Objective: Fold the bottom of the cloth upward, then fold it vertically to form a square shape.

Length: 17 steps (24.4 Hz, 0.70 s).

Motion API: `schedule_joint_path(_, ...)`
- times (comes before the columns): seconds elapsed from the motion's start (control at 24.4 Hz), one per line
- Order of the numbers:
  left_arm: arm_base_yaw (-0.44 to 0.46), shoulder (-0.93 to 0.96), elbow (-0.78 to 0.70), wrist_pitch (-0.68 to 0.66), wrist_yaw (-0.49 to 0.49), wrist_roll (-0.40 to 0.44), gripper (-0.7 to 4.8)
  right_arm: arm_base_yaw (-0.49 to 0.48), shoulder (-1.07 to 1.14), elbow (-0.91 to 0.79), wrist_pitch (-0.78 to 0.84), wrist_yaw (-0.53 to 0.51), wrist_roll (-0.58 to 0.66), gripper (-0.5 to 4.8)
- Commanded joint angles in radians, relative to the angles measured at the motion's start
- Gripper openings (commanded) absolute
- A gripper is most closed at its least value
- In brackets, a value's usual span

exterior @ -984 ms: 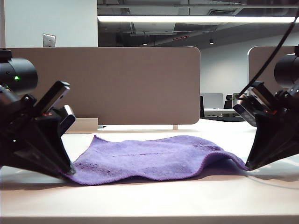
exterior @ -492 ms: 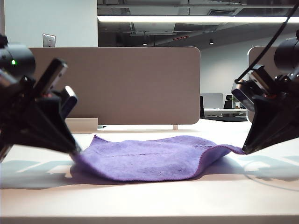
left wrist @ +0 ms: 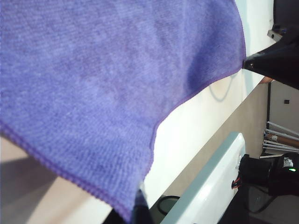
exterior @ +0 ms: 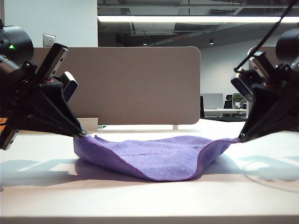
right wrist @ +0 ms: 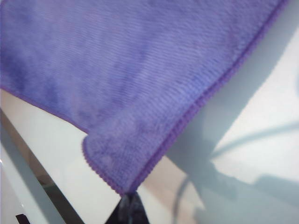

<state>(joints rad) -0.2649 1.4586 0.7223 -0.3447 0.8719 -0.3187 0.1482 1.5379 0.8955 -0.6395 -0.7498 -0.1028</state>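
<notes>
1. My left gripper (exterior: 83, 135), left of frame: clamped on the cloth (exterior: 154, 156) at its left corner, raised off the table (exterior: 149, 200).
2. My right gripper (exterior: 241, 138), right of frame: clamped on the right corner.
3. Cloth: centre, sagging onto the table between them.
4. Beige partition (exterior: 135, 84): behind, apart.

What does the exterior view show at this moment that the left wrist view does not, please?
Only the exterior view shows both arms at once, with the left gripper and right gripper each shut on a near corner of the cloth, lifting it so its middle sags to the table. Only the left wrist view shows the cloth's fuzzy weave and stitched edge up close, pinched at the left gripper. Both show the purple cloth and the right gripper.
</notes>
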Motion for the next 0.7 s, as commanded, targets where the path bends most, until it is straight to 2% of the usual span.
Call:
schedule_joint_path(0.04,0.001,-0.024,0.000,0.049,0.007,-0.016,-0.05,0.001,-0.042,0.018,0.018,-0.012,-0.002,-0.01)
schedule_joint_path(0.33,0.002,-0.073,0.000,0.188,0.004,-0.105,-0.05,0.010,-0.055,0.076,0.033,-0.012,0.013,-0.01)
schedule_joint_path(0.53,0.002,-0.074,0.000,0.316,-0.022,-0.185,-0.05,0.011,-0.055,0.094,0.126,-0.011,0.101,-0.02)
schedule_joint_path(0.62,0.002,-0.074,0.000,0.347,-0.022,-0.217,-0.05,0.011,-0.053,0.093,0.103,-0.007,0.101,-0.01)
schedule_joint_path(0.66,0.002,-0.074,0.000,0.347,-0.022,-0.217,-0.05,0.011,-0.053,0.093,0.089,0.007,0.090,0.06)
schedule_joint_path(0.7,0.002,-0.074,0.000,0.345,-0.022,-0.217,-0.05,0.011,-0.053,0.092,0.080,0.028,0.080,0.38)
